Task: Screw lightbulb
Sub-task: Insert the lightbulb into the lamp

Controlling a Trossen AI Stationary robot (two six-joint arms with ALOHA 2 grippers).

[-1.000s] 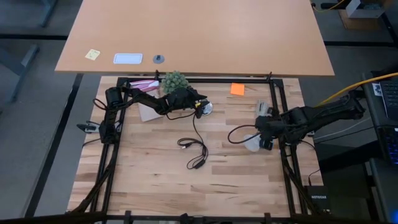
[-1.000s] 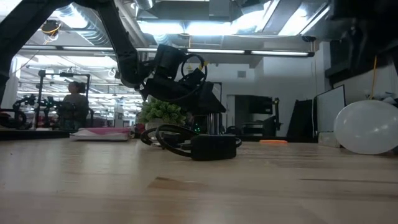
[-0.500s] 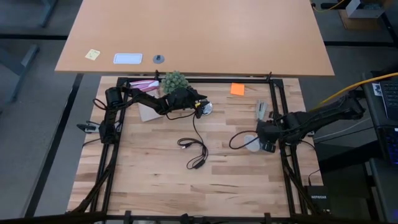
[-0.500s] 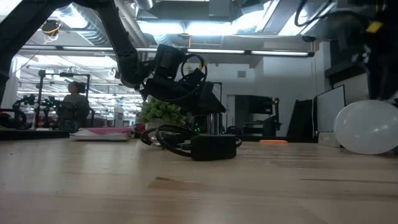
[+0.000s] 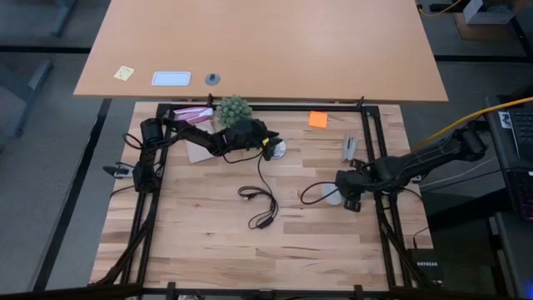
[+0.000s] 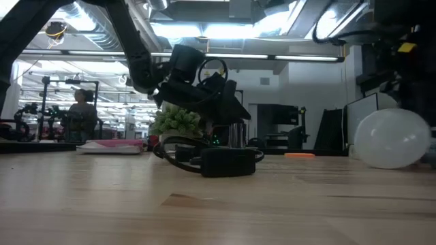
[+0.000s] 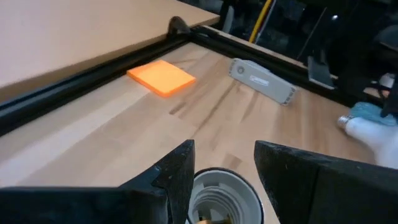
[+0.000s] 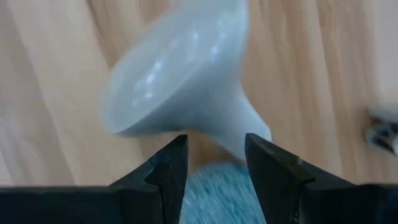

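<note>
1. The left gripper (image 7: 224,165) pinches the rim of the socket (image 7: 222,198) near the plant (image 5: 234,107), likely to hold it steady with its mouth facing out for the bulb.
2. The lightbulb (image 5: 334,194) lies on its side on the table (image 5: 208,242), well apart from the socket, at the right.
3. The right gripper (image 8: 211,160) is coming down toward it, fingers still short of the narrow neck, not yet closed, apparently lining up a grip.

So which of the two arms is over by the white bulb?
The right gripper, with the lightbulb on the table just ahead; the left gripper grips the lamp socket.
</note>
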